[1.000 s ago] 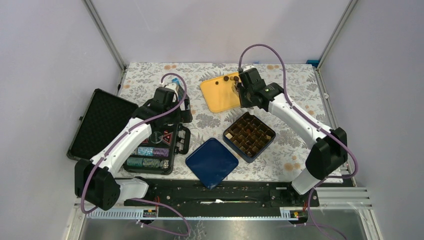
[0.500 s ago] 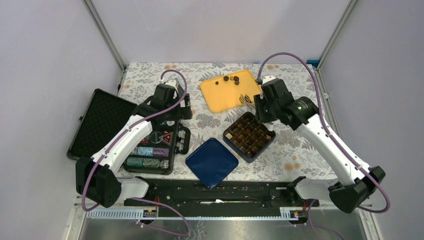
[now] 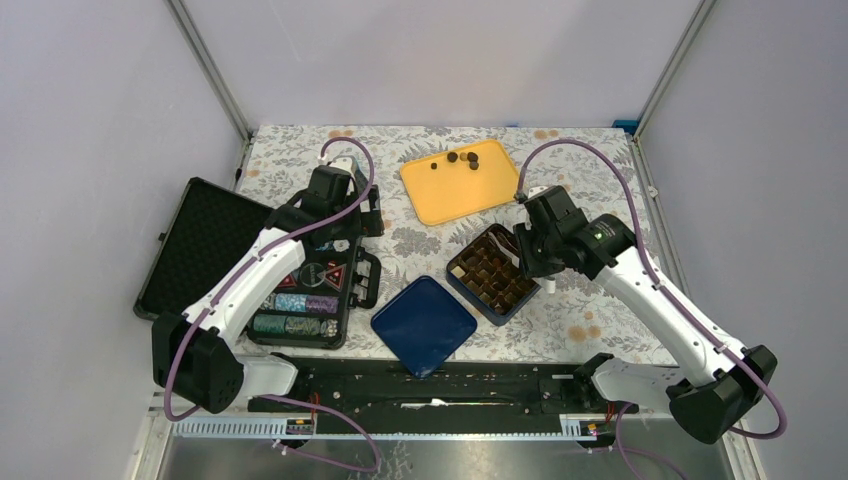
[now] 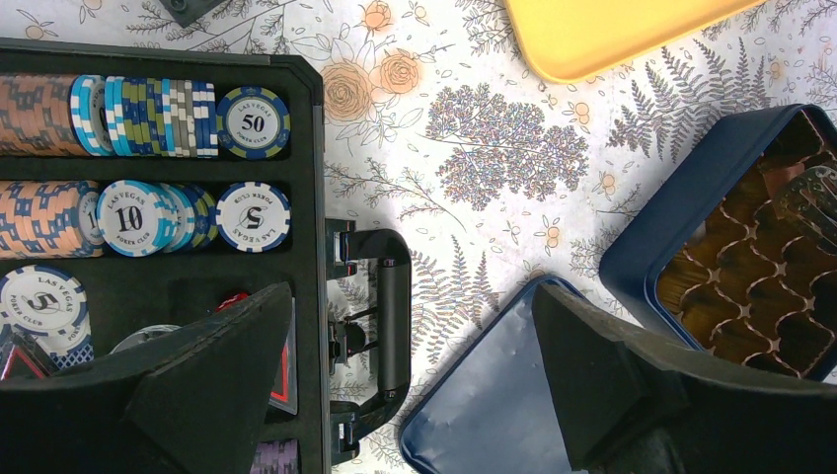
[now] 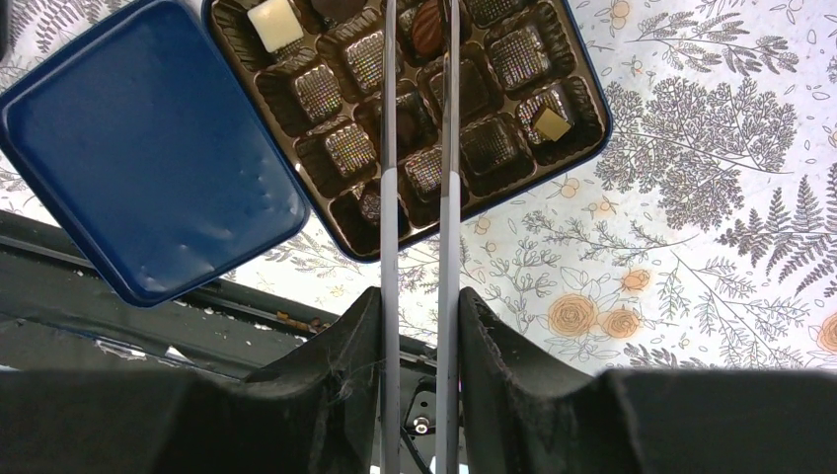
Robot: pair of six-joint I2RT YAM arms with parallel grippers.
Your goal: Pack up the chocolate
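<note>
Several dark chocolate pieces (image 3: 463, 158) lie at the far end of the yellow tray (image 3: 450, 195). My right gripper (image 5: 419, 293) is shut on a pair of thin metal tongs (image 5: 449, 197), whose blades reach over the open blue box (image 5: 582, 79). A brown chocolate piece (image 5: 426, 25) sits between the blade tips, above the box's brown cells. A pale cream piece (image 5: 275, 24) and a few dark ones lie in the cells. Seen from above, the right gripper (image 3: 525, 255) hangs over the box (image 3: 497, 270). My left gripper (image 4: 413, 291) is open and empty, above the case handle.
The blue box lid (image 3: 423, 324) lies flat to the left of the box, near the front edge. A black case of poker chips (image 4: 148, 197) lies open at the left, its foam lid (image 3: 205, 245) spread outward. A floral cloth covers the table.
My right arm has swung back from the yellow tray to over the blue box, carrying the tongs. The left arm has hardly moved.
</note>
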